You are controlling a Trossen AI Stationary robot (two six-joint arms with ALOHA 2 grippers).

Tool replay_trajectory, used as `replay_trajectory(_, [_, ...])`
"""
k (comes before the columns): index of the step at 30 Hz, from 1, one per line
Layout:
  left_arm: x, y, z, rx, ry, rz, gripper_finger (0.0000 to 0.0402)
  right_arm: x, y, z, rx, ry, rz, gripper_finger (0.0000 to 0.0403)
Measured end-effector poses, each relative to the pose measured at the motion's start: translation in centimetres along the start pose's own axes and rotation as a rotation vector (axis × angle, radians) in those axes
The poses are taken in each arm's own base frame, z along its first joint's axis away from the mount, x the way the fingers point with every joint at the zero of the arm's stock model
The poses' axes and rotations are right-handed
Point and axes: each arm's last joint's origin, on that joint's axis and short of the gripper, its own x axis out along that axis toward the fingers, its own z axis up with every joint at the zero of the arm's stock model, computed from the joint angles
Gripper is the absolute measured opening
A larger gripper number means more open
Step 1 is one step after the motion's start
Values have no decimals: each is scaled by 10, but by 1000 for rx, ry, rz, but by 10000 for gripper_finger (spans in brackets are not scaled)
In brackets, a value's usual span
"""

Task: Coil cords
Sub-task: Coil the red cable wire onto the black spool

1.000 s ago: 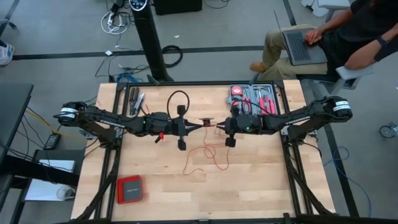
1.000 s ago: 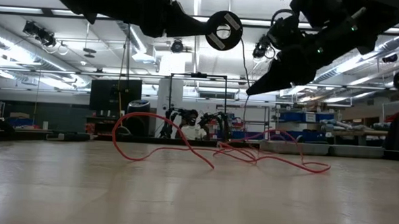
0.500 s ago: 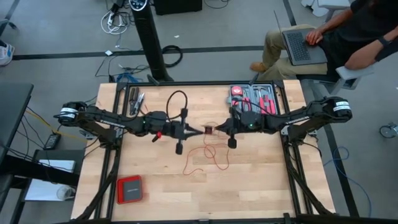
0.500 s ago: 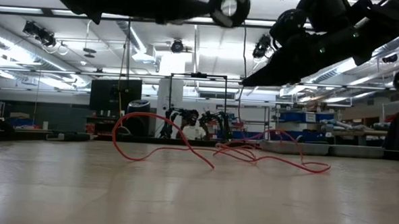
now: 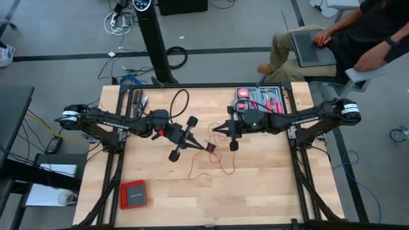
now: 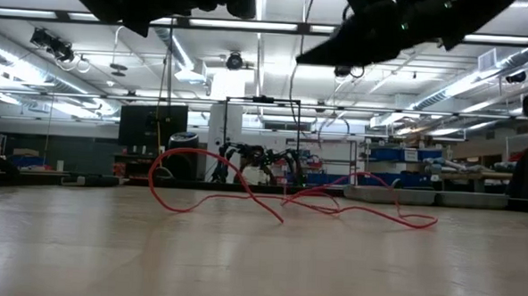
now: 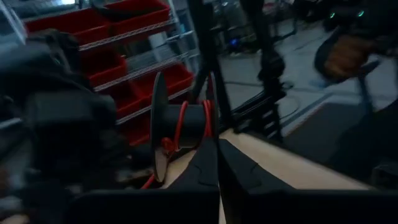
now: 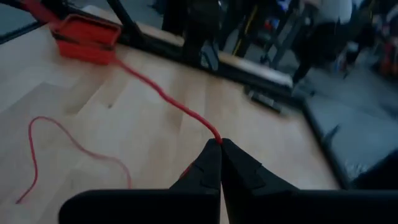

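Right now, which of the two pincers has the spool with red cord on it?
The left pincer: it is shut on the black spool wound with red cord. The right pincer pinches only the bare cord strand.

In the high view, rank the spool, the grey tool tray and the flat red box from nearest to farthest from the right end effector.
1. Spool, mid-table, just beside the right end effector, toward the left arm.
2. Grey tool tray, at the table's far edge on the right arm's side.
3. Flat red box, near corner on the left arm's side, clearly farthest.
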Motion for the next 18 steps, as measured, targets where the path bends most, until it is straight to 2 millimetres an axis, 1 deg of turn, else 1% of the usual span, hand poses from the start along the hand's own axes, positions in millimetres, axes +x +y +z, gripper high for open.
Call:
replay_trajectory(2, [0, 0, 1, -27, -15, -35, 0, 2, -3, 10, -33, -30, 7, 0])
replay_trajectory(4, [-1, 1, 1, -59, -25, -62, 0, 5, -4, 14, -53, -32, 27, 0])
replay_trajectory(8, [-5, 4, 1, -143, -48, -126, 0, 14, 0, 25, -96, -55, 56, 0])
replay_trajectory(13, [-11, 11, -1, -243, -53, -186, 0, 33, 10, 36, -173, -65, 82, 0])
replay_trajectory(16, [-13, 12, -1, -288, -60, -220, 0, 44, 11, 42, -190, -67, 87, 0])
replay_trajectory(18, [-13, 13, 1, -287, -72, -227, 0, 52, 12, 43, -192, -57, 92, 0])
